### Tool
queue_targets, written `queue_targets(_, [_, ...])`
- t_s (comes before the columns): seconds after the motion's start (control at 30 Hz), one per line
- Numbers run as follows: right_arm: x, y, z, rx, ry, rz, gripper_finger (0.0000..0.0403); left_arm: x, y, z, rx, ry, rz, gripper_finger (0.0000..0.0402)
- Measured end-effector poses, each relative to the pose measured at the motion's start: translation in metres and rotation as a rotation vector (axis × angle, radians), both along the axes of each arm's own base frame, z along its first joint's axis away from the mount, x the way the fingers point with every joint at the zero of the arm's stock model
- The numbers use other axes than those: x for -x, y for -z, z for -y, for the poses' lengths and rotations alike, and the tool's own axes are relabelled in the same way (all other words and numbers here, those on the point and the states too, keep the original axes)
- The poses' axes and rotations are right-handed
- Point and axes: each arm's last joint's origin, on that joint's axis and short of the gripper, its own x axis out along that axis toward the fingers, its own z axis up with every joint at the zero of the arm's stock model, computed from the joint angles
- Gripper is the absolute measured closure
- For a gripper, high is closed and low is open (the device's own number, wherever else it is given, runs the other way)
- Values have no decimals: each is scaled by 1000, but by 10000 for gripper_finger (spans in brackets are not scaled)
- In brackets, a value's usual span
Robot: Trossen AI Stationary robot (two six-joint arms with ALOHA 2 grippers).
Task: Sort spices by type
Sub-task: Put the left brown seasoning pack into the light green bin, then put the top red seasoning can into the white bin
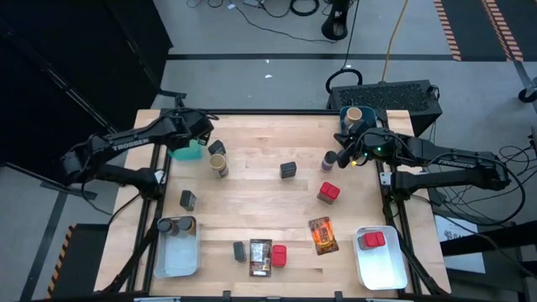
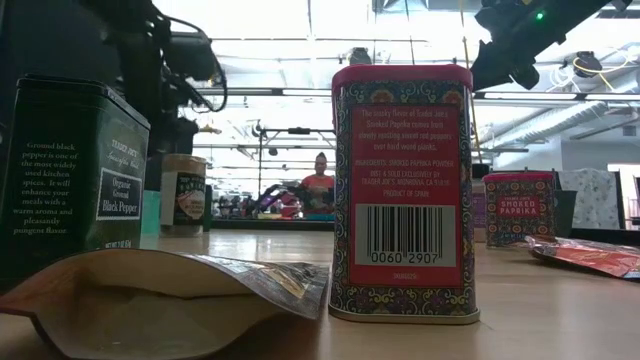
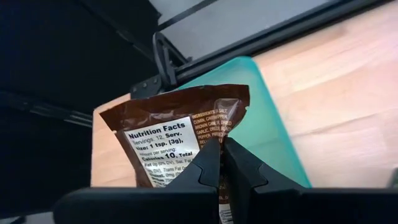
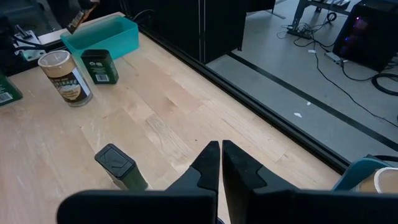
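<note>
Your left gripper (image 3: pixel 221 163), jaws pinched on the flat brown printed packet (image 3: pixel 177 137), hangs over the teal plastic bin (image 1: pixel 186 151); centre it before releasing.

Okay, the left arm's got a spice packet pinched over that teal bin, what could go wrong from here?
1. The left claw pinches the brown packet by one edge only, so the packet could slip or swing before release.
2. The packet hangs near the teal bin's rim, so it might land on the edge or outside.
3. A tan canister and a dark tin stand close by; pulling back could knock them.
</note>
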Motion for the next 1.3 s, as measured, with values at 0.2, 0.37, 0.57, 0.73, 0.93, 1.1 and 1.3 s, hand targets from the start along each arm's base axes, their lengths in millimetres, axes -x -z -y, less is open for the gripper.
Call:
queue_targets(0.2, [0, 1, 0, -1, 0, -8, 403, 3, 6, -10, 11, -51, -33, 391])
queue_targets(0.37, [1, 1, 0, 3, -4, -17, 403, 2, 6, -16, 18, -19, -32, 391])
queue_targets(0.57, [1, 1, 0, 5, -5, -19, 403, -3, 5, -18, 28, 24, 26, 391])
queue_targets(0.73, [1, 1, 0, 5, -5, -20, 403, -3, 5, -18, 26, 21, 23, 373])
queue_targets(0.93, [1, 1, 0, 4, -5, -21, 403, -3, 5, -18, 21, 19, 22, 320])
queue_targets(1.1, [1, 1, 0, 4, -5, -21, 403, -2, 3, -17, -9, 33, -15, 303])
queue_targets(1.3, [1, 1, 0, -4, 1, -11, 403, -3, -9, -3, -51, 98, 14, 301])
